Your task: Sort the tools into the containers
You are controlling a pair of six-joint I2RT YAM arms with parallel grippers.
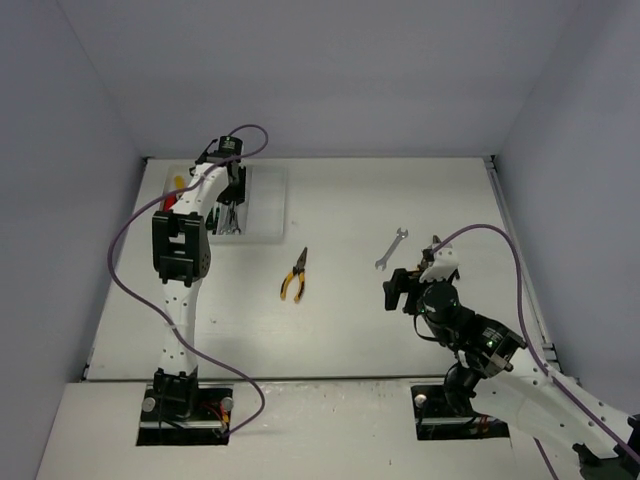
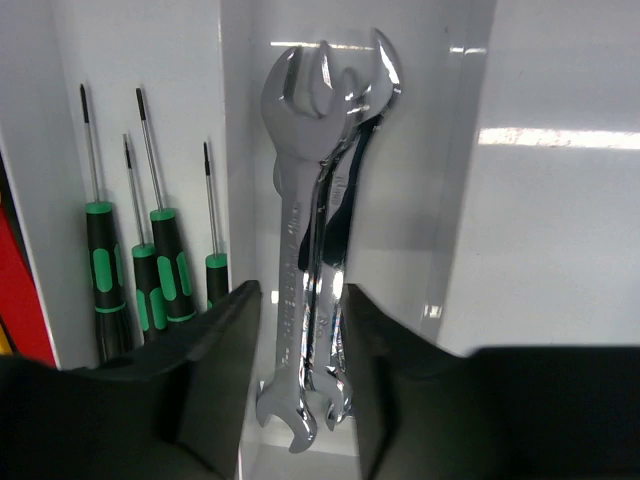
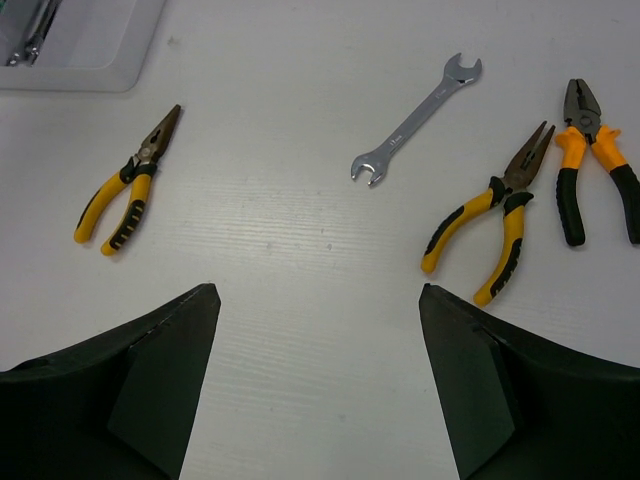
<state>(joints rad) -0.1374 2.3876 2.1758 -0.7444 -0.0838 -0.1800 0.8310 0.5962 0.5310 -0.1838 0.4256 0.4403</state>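
The shallow white plastic tray (image 1: pixel 266 205) lies at the far left of the white tabletop (image 1: pixel 350 330). The left fingers (image 2: pixel 200 380) hang over one of its long compartments, where a bundle of silver open-end wrenches (image 2: pixel 300 230) lies lengthwise. These two black fingers stand a little apart, one on each side of the bundle. A thin strip of white shows between the wrenches and one finger. On the other side I cannot tell if there is contact. In the next compartment lie four screwdrivers with green and black handles (image 2: pixel 170 270). Beyond them a red object (image 2: pixel 20 290) shows at the edge of the left wrist view.

The right fingers (image 3: pixel 150 390) are spread wide above the tabletop and hold nothing. In front of them lies a single silver wrench (image 3: pixel 415 120). Small yellow-handled needle-nose pliers (image 3: pixel 120 200) lie nearer to the tray. On the other side of the wrench are yellow and black long-nose pliers (image 3: pixel 490 225) and, just beside these, orange and black combination pliers (image 3: pixel 600 170).
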